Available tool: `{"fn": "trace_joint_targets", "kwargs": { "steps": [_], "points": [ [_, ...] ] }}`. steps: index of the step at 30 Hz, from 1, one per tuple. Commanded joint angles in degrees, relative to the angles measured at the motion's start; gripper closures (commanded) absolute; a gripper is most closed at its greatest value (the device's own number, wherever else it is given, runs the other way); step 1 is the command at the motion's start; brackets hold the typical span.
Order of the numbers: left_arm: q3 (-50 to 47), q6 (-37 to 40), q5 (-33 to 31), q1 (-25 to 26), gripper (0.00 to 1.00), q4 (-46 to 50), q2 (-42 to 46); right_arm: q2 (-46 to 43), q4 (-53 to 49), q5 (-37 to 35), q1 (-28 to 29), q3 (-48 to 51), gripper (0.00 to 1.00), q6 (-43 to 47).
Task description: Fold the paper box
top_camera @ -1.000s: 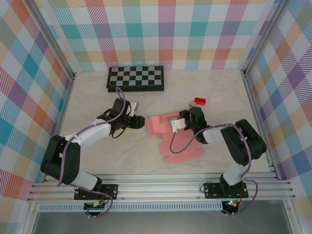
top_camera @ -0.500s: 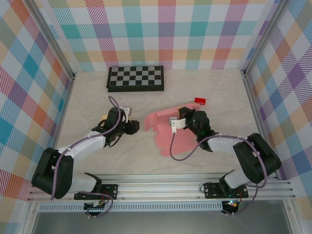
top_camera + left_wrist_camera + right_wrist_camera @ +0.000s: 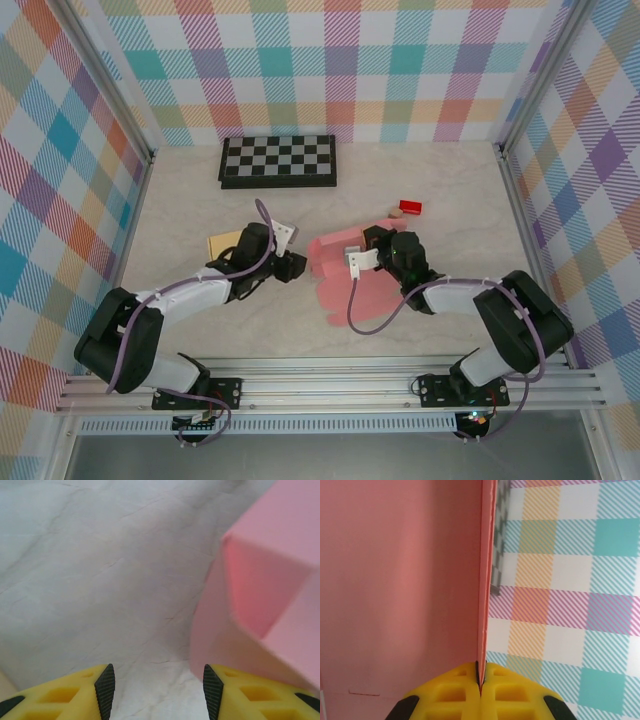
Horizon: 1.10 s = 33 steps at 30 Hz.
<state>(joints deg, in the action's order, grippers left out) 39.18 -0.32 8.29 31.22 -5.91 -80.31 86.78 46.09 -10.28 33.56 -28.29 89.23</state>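
The pink paper box lies partly folded at the table's middle, one panel raised. My right gripper is shut on that raised panel. In the right wrist view the panel runs edge-on up from the closed yellow fingers, with the box's pink face to the left. My left gripper is just left of the box, open, with bare table between its pads. A folded corner of the box stands close beside the left gripper's right finger.
A black-and-white chessboard lies at the back. A red block and a small tan piece sit behind the right gripper. A tan flat piece lies left of the left arm. Metal rails edge the table.
The right gripper has lifted its panel, so the flat sheet now stands folded up and more compact. The left gripper drew back, then came right to the box's left edge.
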Motion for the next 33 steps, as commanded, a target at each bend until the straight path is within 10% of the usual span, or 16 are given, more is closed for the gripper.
{"fn": "trace_joint_targets", "kwargs": {
  "steps": [1, 33],
  "points": [
    [-0.7, 2.0, 1.4, 1.1, 0.48, -1.5, -1.0, 1.7, 2.8, -2.0, 1.5, 1.4, 1.00, 0.5],
    [0.8, -14.1, -6.5, 7.5, 0.38, -5.1, -5.1, 2.9, 2.1, -9.4, 6.3, 3.7, 1.00, 2.0]
  ]
}}
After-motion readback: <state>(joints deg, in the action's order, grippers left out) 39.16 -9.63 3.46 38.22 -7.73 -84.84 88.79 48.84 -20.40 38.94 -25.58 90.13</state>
